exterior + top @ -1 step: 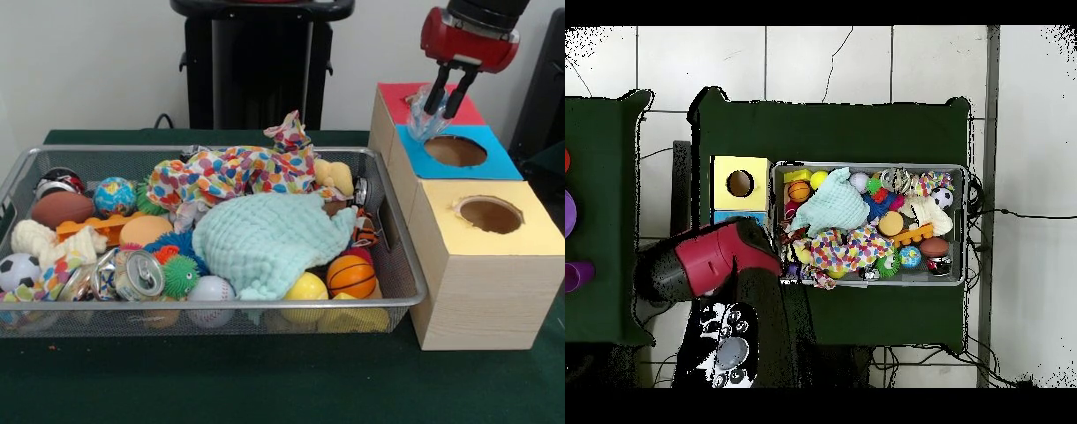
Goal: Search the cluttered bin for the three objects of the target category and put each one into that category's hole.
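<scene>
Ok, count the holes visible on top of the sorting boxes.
2: one in the blue top, one in the yellow top. The gripper and its clear plastic item may hide the red top's hole.

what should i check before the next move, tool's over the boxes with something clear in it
1. Grip: tool is shut on a clear plastic wrapper - ok.
2. Position: the wrapper hangs at the seam between the red-topped box and the blue-topped box, not centred on a hole - not ok.
3. Blue hole is unobstructed - ok.
4. Red box's hole: hidden behind the wrapper - cannot tell.
5. Which hole matches the target category - cannot tell.
6. Further targets in the wire bin: a crushed can shows; the mint cloth covers much - cannot tell.
</scene>
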{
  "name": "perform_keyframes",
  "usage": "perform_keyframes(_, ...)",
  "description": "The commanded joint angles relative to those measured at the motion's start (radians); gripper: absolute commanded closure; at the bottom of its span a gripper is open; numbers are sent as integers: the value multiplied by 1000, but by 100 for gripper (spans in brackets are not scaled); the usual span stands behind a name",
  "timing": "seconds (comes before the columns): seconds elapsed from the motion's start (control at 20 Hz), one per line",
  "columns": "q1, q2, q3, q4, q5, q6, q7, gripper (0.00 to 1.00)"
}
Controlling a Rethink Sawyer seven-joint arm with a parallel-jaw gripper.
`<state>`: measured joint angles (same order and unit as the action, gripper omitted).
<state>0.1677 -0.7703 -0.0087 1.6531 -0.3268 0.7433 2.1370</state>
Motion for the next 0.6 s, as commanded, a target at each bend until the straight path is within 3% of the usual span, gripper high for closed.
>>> perform_keyframes(0.05,43,76,-33,-30,54,-54,291,100)
perform_keyframes(0.6,123,135,-105,-52,107,-97,312,100)
